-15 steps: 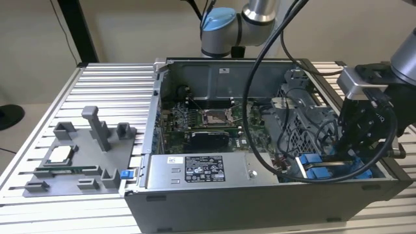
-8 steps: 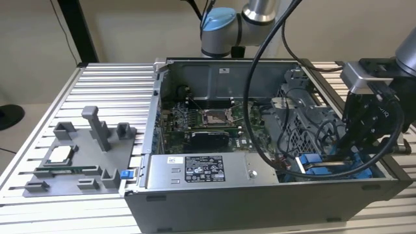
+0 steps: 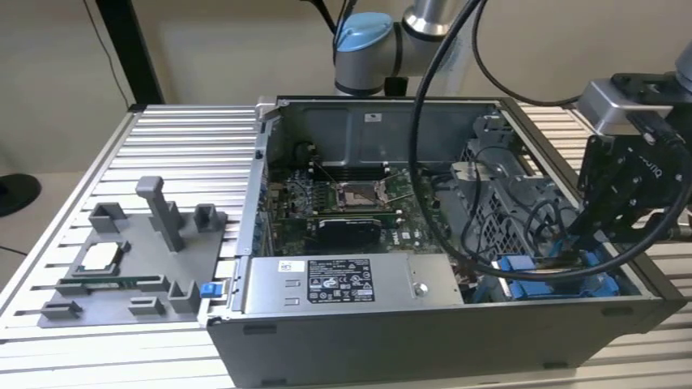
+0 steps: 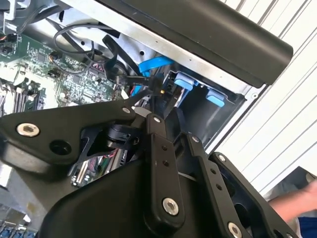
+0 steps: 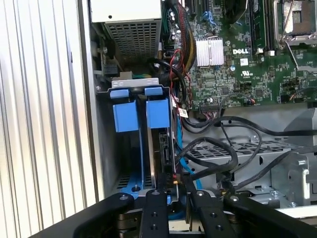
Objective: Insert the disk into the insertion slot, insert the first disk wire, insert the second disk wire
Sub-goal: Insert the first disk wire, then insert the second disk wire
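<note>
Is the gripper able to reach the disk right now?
Probably yes. The gripper hangs just over the disk, which stands in the slot with the case open. Black cables lie close beside it but not across it, as far as shows.

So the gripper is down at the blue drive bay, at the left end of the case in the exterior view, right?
Not quite. The gripper is down at the blue drive bay, but the exterior view shows that bay at the right end of the case, not the left.
</note>
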Robot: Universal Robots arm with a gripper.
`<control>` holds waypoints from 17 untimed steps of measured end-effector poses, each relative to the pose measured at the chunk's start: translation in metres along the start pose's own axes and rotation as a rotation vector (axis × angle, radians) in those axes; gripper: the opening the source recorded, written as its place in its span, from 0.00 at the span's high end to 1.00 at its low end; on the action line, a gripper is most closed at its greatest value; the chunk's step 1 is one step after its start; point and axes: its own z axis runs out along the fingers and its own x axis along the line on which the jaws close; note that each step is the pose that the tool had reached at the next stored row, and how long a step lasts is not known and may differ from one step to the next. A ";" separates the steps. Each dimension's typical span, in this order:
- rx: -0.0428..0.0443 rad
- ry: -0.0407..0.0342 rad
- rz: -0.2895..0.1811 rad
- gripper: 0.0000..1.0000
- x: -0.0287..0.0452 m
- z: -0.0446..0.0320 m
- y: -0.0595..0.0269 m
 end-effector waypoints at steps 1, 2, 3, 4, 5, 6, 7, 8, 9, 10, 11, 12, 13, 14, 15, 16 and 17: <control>0.0001 0.0002 0.000 0.00 -0.0001 -0.0016 0.0001; 0.0001 0.0004 0.000 0.00 -0.0002 -0.0030 0.0001; 0.0001 0.0008 0.000 0.00 -0.0002 -0.0042 0.0002; 0.0001 0.0014 0.000 0.00 -0.0003 -0.0055 0.0003; 0.0002 0.0019 0.000 0.00 -0.0003 -0.0064 0.0003; 0.0002 0.0026 0.000 0.00 -0.0003 -0.0071 0.0004; 0.0003 0.0029 0.000 0.00 -0.0004 -0.0072 0.0004; 0.0003 0.0029 0.000 0.00 -0.0004 -0.0072 0.0004; 0.0003 0.0030 0.000 0.00 -0.0004 -0.0072 0.0003; 0.0003 0.0033 0.000 0.00 -0.0004 -0.0073 0.0004; 0.0003 0.0036 0.000 0.00 -0.0004 -0.0074 0.0002; 0.0003 0.0039 0.000 0.00 -0.0005 -0.0076 -0.0004; 0.0003 0.0039 0.000 0.00 -0.0006 -0.0077 -0.0016; 0.0001 0.0037 0.000 0.00 -0.0008 -0.0076 -0.0029; -0.0001 0.0035 0.000 0.00 -0.0009 -0.0076 -0.0042; -0.0003 0.0037 0.000 0.00 -0.0011 -0.0077 -0.0056; -0.0006 0.0037 -0.001 0.00 -0.0013 -0.0077 -0.0072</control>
